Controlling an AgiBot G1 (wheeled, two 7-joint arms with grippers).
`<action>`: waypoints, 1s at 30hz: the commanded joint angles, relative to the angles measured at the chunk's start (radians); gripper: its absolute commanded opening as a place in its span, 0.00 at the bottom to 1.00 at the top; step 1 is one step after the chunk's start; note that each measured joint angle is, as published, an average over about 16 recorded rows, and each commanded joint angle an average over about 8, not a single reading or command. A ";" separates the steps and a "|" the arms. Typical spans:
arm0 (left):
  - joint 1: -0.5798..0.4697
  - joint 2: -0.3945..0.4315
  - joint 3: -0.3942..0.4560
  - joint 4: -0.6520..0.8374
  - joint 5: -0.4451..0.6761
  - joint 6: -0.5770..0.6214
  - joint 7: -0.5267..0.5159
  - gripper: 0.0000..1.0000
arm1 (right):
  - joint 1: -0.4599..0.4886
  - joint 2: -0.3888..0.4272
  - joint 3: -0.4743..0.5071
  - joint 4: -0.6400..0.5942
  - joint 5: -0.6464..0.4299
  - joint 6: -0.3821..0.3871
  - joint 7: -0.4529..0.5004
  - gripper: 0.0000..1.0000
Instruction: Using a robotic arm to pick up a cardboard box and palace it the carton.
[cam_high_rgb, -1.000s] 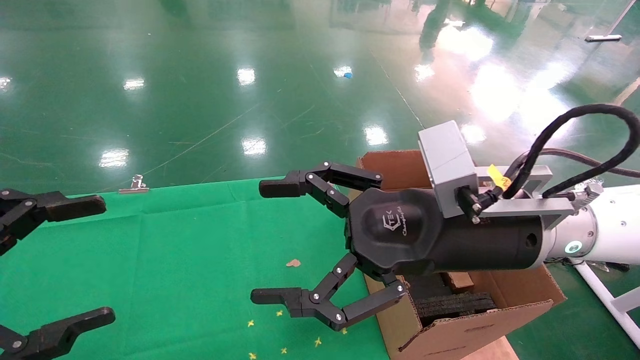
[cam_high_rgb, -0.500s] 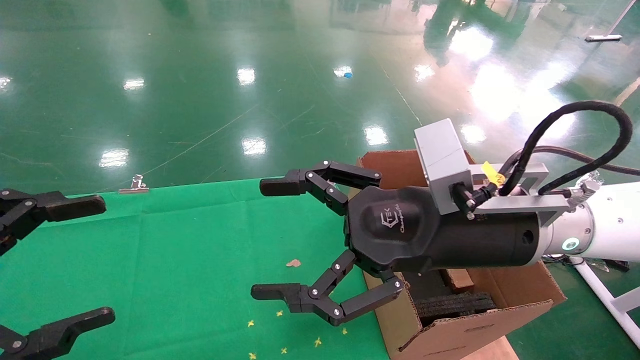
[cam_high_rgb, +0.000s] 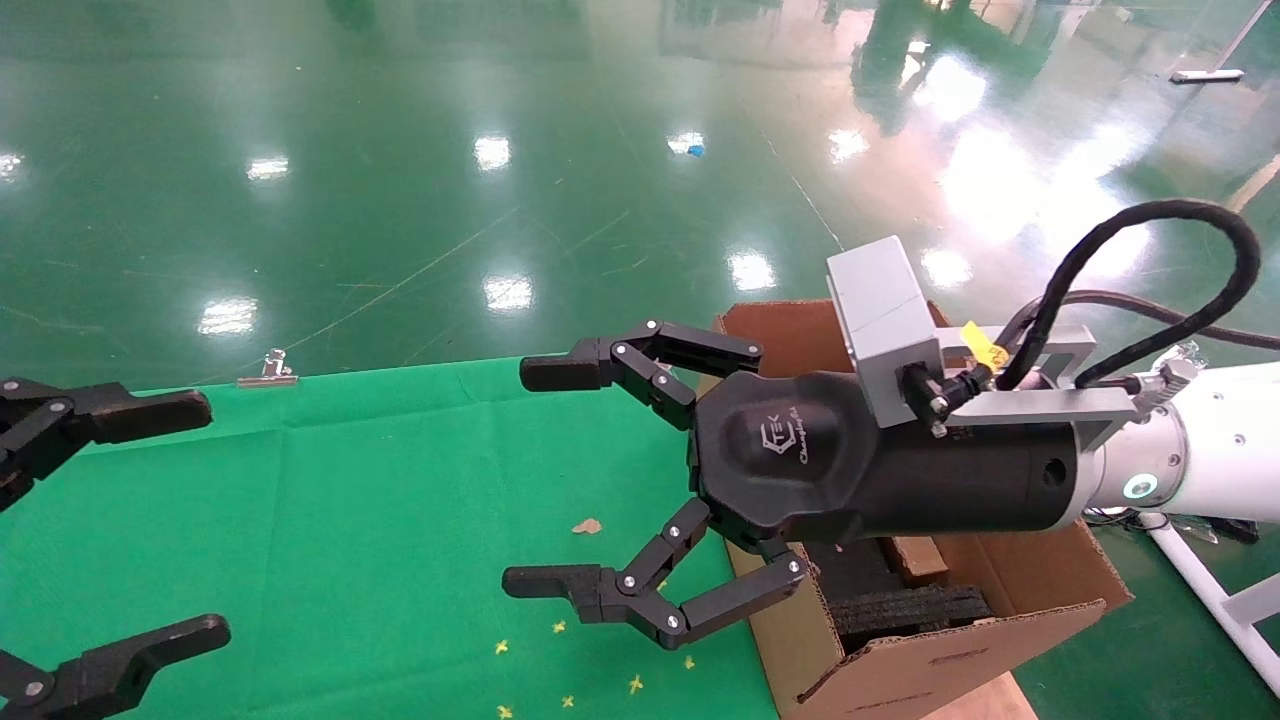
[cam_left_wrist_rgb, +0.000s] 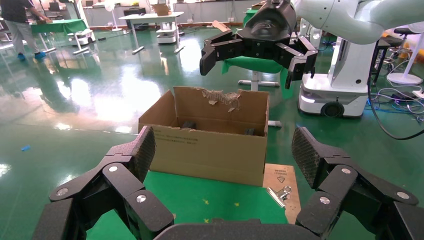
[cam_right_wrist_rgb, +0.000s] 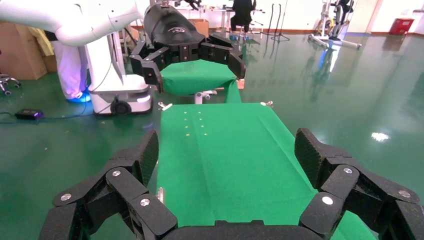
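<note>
right tool (cam_high_rgb: 520, 480): spread wide, empty, held over the surface's (cam_high_rgb: 350, 500) right edge beside the carton (cam_high_rgb: 1000, 590) | left tool (cam_high_rgb: 150, 520): wide, empty, at the left edge | cardboard box: seen under the right tool | handling: judged light, stiff, tape-slick; best gripped across its narrow faces.

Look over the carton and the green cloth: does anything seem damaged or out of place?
Yes. The carton has one upright flap torn ragged along its top edge. A brown scrap and small yellow bits lie scattered on the green cloth. Both pincers, left and right, are open and empty.
</note>
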 joint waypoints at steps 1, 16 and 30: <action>0.000 0.000 0.000 0.000 0.000 0.000 0.000 1.00 | 0.000 0.000 0.000 0.000 0.000 0.000 0.000 1.00; 0.000 0.000 0.000 0.000 0.000 0.000 0.000 1.00 | 0.001 0.000 -0.002 -0.001 -0.001 0.001 0.001 1.00; 0.000 0.000 0.000 0.000 0.000 0.000 0.000 1.00 | 0.002 0.000 -0.002 -0.001 -0.001 0.001 0.001 1.00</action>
